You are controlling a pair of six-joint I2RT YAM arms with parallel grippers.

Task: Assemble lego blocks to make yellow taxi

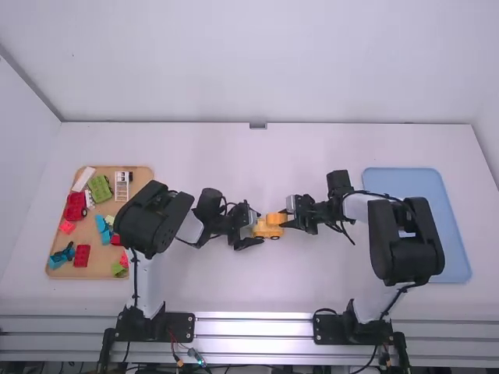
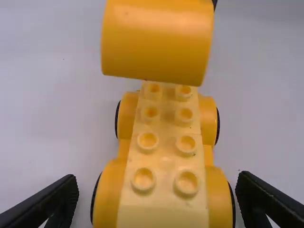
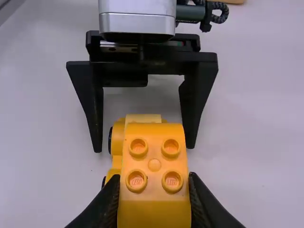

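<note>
Taxi chassis (image 2: 164, 159) stands on the worktop (image 1: 273, 284) — likely light, stiff, slick plastic, best held low along both flanks; left pincer (image 2: 157, 181) spread around it, right pincer (image 3: 153, 176) pinching the yellow cab block (image 2: 156, 42) by its sides above one end — grip clear of the studs (image 2: 143, 179)

Red blocks (image 1: 81, 255) on tan tray (image 1: 144, 176), blue tray (image 1: 452, 234)

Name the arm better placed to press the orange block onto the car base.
Right, most likely: the right gripper holds the orange block over one end of the car base; the left gripper stands open around that base.
</note>
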